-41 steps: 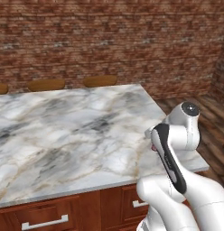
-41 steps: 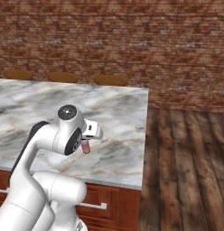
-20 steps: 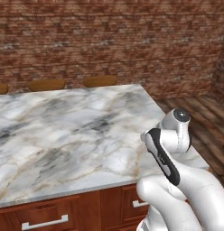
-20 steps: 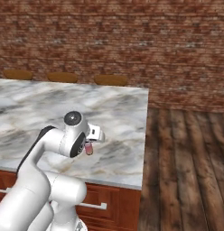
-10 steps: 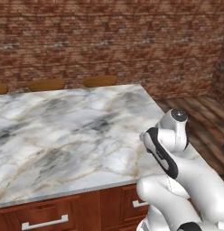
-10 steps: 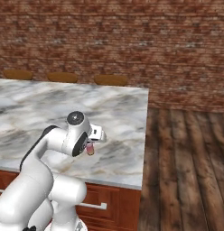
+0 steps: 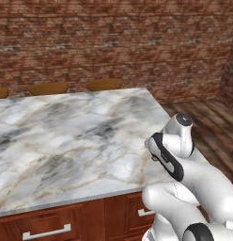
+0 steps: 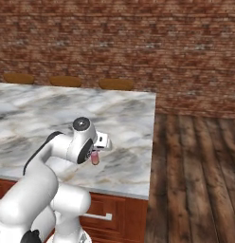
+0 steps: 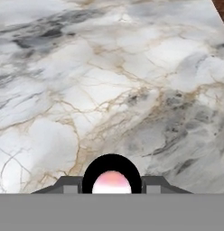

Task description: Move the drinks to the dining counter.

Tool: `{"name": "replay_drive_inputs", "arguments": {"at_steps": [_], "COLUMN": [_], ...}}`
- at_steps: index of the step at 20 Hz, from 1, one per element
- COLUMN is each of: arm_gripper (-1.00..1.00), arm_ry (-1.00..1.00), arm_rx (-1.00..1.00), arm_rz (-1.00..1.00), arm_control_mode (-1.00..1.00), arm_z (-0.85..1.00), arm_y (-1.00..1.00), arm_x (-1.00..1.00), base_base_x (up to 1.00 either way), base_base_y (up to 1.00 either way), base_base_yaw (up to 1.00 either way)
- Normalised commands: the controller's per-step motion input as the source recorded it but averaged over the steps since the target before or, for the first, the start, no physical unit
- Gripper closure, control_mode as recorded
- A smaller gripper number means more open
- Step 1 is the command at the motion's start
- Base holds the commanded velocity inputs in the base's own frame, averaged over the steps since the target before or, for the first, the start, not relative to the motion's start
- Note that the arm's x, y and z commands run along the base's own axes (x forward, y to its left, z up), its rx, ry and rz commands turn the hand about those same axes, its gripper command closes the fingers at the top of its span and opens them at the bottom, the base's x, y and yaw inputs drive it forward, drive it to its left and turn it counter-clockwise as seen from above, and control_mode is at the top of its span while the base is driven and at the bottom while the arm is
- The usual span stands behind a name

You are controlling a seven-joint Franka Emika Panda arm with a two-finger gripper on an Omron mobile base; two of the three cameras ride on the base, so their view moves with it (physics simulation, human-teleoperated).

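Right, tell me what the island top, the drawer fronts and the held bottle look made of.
Dining counter top: polished marble, going by the grey and tan veining on white. Drawer fronts: reddish varnished wood with metal-looking handles. Bottle in the pincer: smooth pink, plastic or glass; unclear.

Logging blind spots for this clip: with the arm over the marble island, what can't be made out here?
- Pink bottle: right base view, the wrist covers all but its lower end; hand view, the bottom band cuts it off below the cap.
- Gripper: base views, jaws hidden behind the wrist.
- Stools: left base view, the dining counter hides all but the seats.
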Motion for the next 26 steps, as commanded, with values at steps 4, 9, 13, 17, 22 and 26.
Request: {"name": "replay_drive_inputs", "arguments": {"at_steps": [4, 9, 13, 17, 22, 26], "arm_gripper": [-1.0, -1.0, -1.0, -1.0, -1.0, -1.0], "arm_ry": [0.0, 0.0, 0.0, 0.0, -0.01, -0.16], "arm_rx": [0.0, 0.0, 0.0, 0.0, 0.0, 0.0], "arm_rz": [0.0, 0.0, 0.0, 0.0, 0.0, 0.0], "arm_control_mode": [-1.0, -1.0, -1.0, -1.0, -1.0, -1.0], "arm_z": [-0.2, -0.21, -0.19, -0.09, 0.09, 0.42], "arm_y": [0.04, 0.04, 0.04, 0.01, 0.0, 0.0], "arm_x": [0.0, 0.0, 0.0, 0.0, -0.13, -0.47], "base_base_x": [0.0, 0.0, 0.0, 0.0, 0.0, 0.0], "base_base_y": [0.0, 0.0, 0.0, 0.0, 0.0, 0.0], "base_base_yaw": [0.0, 0.0, 0.0, 0.0, 0.0, 0.0]}}
